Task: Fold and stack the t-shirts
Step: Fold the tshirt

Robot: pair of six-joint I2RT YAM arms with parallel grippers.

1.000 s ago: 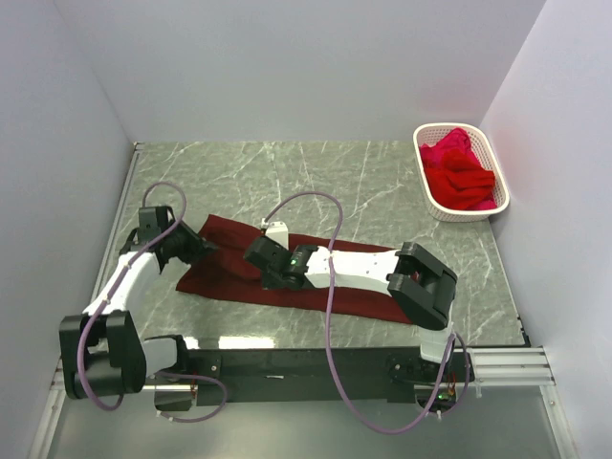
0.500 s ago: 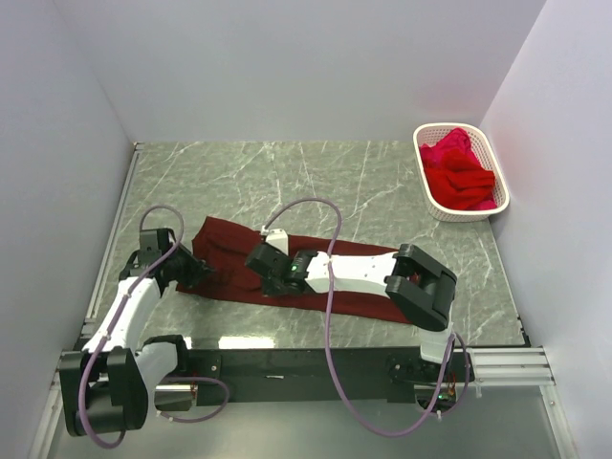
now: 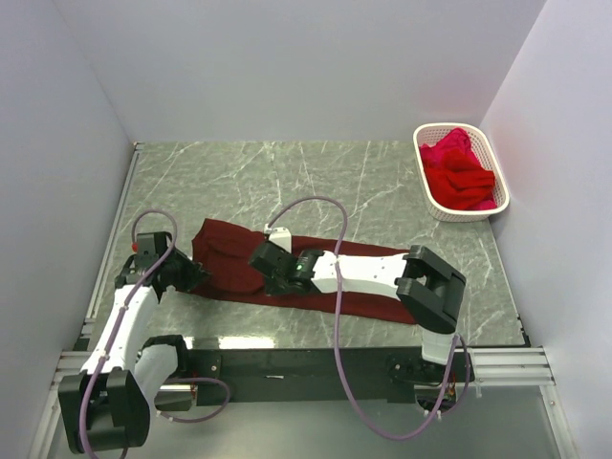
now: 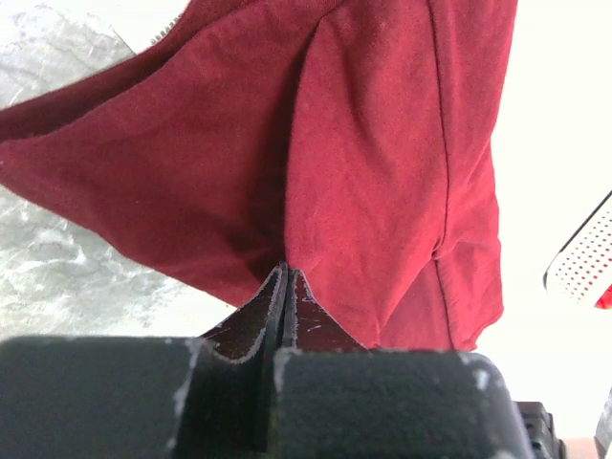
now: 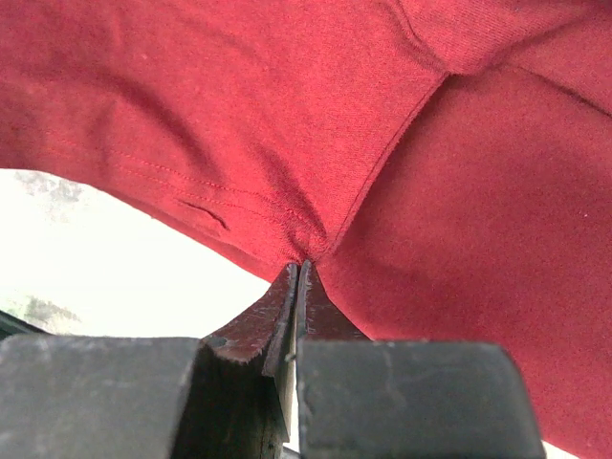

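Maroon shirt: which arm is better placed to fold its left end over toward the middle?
Left, probably. The left gripper is shut on the left end of the maroon shirt and can carry it over. The right gripper pinches the cloth near the middle, better suited to anchoring.

The left pincer (image 4: 287, 277), jaws pressed together, grips a pinched fold of the dark maroon t-shirt (image 4: 363, 163), which spreads over the marbled table (image 4: 57, 277), with a white slotted basket (image 4: 585, 263) beyond.

One t-shirt (image 3: 225, 253) spread on table (image 3: 287, 182), front centre. At its left edge left tool (image 3: 186, 275), on its middle right tool (image 3: 266, 260). Far right corner: basket (image 3: 422, 170), t-shirts (image 3: 459, 172) inside.
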